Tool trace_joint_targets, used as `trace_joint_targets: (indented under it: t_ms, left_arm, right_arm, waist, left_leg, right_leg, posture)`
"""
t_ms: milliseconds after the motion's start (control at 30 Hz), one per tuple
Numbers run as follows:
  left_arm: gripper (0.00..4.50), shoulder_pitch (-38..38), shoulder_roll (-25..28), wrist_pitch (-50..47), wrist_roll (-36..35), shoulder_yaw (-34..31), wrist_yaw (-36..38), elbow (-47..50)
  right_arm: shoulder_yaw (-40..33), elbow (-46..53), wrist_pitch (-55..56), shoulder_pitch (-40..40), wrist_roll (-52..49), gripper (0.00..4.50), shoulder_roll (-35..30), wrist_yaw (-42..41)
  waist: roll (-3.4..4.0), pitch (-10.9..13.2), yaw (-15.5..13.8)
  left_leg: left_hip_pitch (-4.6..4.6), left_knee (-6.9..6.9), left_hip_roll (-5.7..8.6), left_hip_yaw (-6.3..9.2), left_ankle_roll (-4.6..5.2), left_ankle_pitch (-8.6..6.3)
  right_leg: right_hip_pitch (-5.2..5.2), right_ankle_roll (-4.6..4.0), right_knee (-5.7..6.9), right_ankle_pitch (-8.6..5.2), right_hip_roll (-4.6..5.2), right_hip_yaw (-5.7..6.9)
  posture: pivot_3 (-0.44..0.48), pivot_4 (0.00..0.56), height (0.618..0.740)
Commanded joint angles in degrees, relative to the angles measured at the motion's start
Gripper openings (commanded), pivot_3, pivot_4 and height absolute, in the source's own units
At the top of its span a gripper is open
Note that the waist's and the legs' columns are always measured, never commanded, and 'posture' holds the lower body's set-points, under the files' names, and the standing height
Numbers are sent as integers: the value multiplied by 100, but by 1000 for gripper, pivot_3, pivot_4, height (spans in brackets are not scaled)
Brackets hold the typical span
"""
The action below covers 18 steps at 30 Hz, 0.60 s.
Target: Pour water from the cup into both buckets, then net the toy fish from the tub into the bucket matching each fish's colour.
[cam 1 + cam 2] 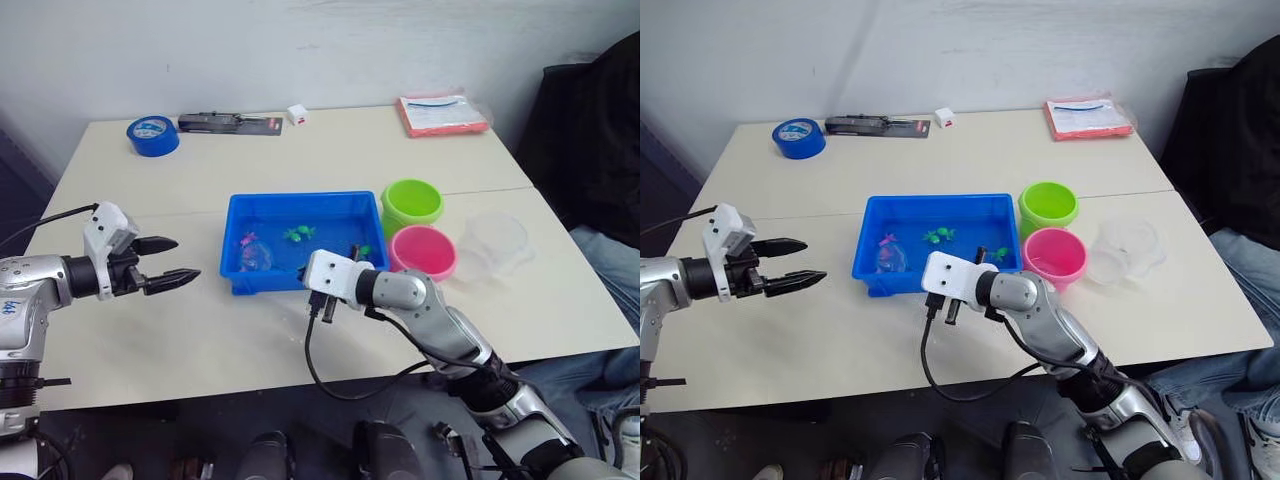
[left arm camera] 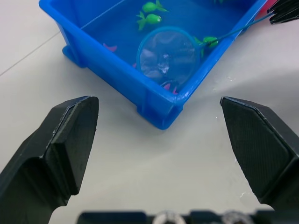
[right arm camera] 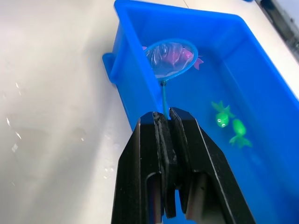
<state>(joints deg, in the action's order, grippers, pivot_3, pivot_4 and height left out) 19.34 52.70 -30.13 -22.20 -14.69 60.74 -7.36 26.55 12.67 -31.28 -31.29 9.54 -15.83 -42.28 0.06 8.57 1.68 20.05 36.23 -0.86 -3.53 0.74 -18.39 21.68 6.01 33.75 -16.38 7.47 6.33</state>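
The right gripper (image 3: 164, 122) pinches the thin handle of the net (image 3: 169, 58), whose blue ring lies in the near left corner of the tub (image 1: 255, 205) over a pink fish (image 3: 180, 54). To do this step well, I think it must lift the ring level and slowly, so the fish stays in the mesh, then carry it to the pink bucket (image 1: 424, 252) just beside the tub's right end. The left gripper (image 1: 168, 262) hangs spread and empty over the table, left of the tub.

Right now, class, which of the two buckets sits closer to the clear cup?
The pink bucket. It stands right beside the clear cup, nearer the robot, while the lime green bucket sits behind it, farther back on the table.
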Motion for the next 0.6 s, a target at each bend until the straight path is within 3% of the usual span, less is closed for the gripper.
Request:
trace_joint_targets:
  t_ms: [33,267,600]
  left_arm:
    - [4482,-20,143,-29,-93,-193,-35,170]
    - [4482,95,92,-22,-81,-108,-44,117]
    - [4482,38,114,30,-47,-124,-56,134]
  right_arm:
    - [-228,126,-424,-45,-303,782,130,-13]
    - [-144,2,-343,-177,31,782,-108,258]
    - [537,-483,857,-508,621,782,-330,192]
  waist:
    - [1,0,2]
    - [2,1,-7]
    - [2,1,9]
  left_leg:
    - [0,-2,0,0,-1,0]
    - [2,-4,1,1,-3,-1]
    - [3,-9,2,-5,-7,-1]
  right_leg:
    - [0,0,0,0,1,-1]
    - [3,0,-2,0,6,-4]
    - [13,0,0,0,2,-3]
  posture:
    - [0,150,737]
    - [0,150,737]
    - [0,150,737]
